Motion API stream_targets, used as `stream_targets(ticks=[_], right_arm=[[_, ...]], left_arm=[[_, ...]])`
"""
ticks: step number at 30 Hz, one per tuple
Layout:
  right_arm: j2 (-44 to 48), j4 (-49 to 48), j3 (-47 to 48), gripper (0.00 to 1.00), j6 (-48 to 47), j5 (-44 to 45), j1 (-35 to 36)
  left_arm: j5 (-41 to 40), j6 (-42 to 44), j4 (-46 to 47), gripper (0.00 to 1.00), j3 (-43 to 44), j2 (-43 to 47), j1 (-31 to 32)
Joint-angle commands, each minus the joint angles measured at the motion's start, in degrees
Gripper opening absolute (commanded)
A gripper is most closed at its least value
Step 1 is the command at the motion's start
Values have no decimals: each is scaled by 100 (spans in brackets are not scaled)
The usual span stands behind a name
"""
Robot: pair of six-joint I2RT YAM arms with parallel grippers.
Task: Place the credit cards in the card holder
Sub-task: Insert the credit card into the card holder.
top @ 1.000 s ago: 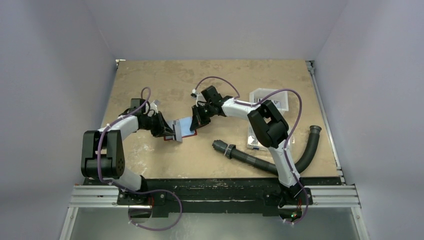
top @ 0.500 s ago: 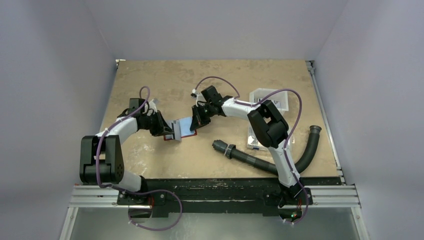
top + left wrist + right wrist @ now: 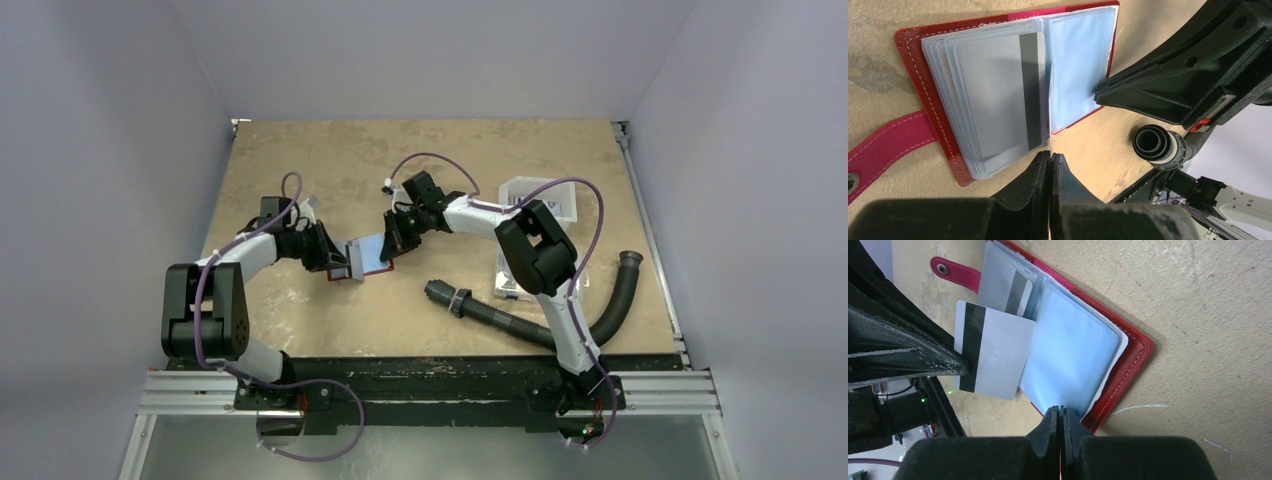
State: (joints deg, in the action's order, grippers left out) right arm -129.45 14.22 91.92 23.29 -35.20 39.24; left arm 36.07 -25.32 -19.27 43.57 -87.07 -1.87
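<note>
The red card holder [image 3: 374, 253] lies open at mid-table, its clear sleeves up and its tab [image 3: 888, 140] spread to the left. One pale grey credit card [image 3: 993, 90] with a black stripe sits in a left sleeve. My left gripper [image 3: 340, 265] is shut on a second grey card [image 3: 998, 352], held on edge [image 3: 1051, 120] over the fold of the holder [image 3: 910, 60]. My right gripper [image 3: 1060, 410] is shut, its tips at the edge of the bluish right page [image 3: 1073, 350]. I cannot tell if it pinches a sleeve.
A black corrugated hose [image 3: 500, 318] lies right of the holder, its open end [image 3: 1153, 145] near it. A white tray [image 3: 540, 198] and a clear compartment box [image 3: 510, 275] are under the right arm at the right.
The left arm's elbow sways slightly. Both grippers, the held card and the holder stay where they were.
</note>
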Motion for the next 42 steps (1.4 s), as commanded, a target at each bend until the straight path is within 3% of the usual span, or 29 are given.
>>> stream_targets(ticks=[1,42], right_arm=[[-220,143,117,0,-211,325,-48],[-360,191,124,0,-281,286,-54]], left_arm=[[249,62,302,0,-6,-43,-6],[-57,-459,1201,0,296,-823,-6]])
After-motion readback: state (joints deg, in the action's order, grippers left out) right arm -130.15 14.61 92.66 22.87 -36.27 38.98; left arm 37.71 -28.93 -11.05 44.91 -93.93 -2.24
